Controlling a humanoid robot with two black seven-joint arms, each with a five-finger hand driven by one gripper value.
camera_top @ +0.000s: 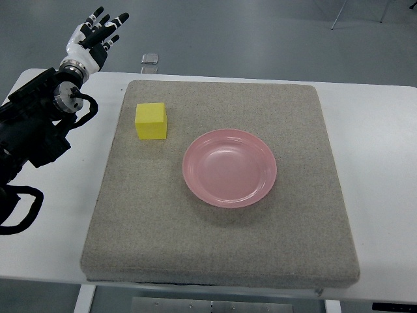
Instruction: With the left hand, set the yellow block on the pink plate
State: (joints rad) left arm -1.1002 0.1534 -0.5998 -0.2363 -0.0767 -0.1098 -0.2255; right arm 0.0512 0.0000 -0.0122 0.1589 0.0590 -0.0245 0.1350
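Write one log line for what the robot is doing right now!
left hand: open, off mat | block: on mat, untouched | plate: empty

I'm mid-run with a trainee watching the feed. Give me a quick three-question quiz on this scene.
1. True or false: the yellow block already lies on the pink plate.
2. The left hand is: A) gripping the block, B) open, past the mat's far left corner, C) over the plate.
3. What lies in the plate?

Key: 1 false, the block sits on the mat, apart from the plate. 2 B. 3 Nothing.
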